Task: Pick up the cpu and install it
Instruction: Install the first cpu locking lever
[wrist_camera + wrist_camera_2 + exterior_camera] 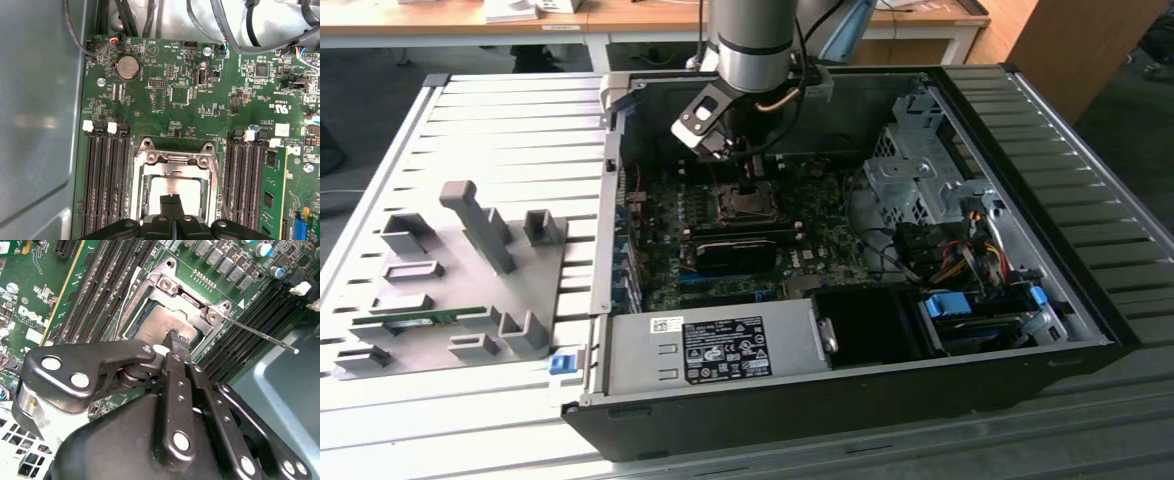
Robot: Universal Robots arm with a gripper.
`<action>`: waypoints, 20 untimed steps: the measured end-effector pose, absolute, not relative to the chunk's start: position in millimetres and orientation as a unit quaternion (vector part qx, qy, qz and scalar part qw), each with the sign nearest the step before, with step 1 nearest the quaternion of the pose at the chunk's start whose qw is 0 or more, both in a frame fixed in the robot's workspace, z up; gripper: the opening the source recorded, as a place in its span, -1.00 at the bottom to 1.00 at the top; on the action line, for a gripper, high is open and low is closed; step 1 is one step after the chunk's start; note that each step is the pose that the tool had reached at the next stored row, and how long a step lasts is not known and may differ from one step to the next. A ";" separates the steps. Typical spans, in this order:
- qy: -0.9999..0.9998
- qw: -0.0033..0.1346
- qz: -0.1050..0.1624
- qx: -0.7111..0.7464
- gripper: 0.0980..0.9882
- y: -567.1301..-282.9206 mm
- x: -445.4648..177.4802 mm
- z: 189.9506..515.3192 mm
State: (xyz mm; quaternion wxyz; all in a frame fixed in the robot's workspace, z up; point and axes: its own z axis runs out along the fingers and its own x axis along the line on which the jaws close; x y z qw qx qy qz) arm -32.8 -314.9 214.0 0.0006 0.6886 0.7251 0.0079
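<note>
The claw (pixel 172 206) is seen with its fingertips (pixel 176 335) pressed together, nothing held between them, poised directly above the cpu (pixel 175 188). The cpu is seated in the socket frame (pixel 150 156) on the green motherboard (pixel 165 90). Beyond, in the exterior view, the open computer case (pixel 1067 250) is carried on the counter (pixel 507 120).
</note>
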 end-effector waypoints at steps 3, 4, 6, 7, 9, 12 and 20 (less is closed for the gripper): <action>0.725 0.001 0.008 0.689 -0.98 -314.9 -32.8 214.6; 0.725 0.001 0.008 0.689 -0.98 -314.9 -32.7 214.7; 0.725 0.001 0.008 0.689 -0.98 -314.9 -32.7 215.2; 0.725 0.001 0.008 0.689 -0.98 -314.9 -32.7 215.5; 0.725 0.001 0.008 0.689 -0.98 -314.9 -32.7 216.1; 0.725 0.001 0.008 0.689 -0.98 -314.9 -32.7 217.1; 0.725 0.001 0.008 0.689 -0.98 -314.9 -32.7 219.7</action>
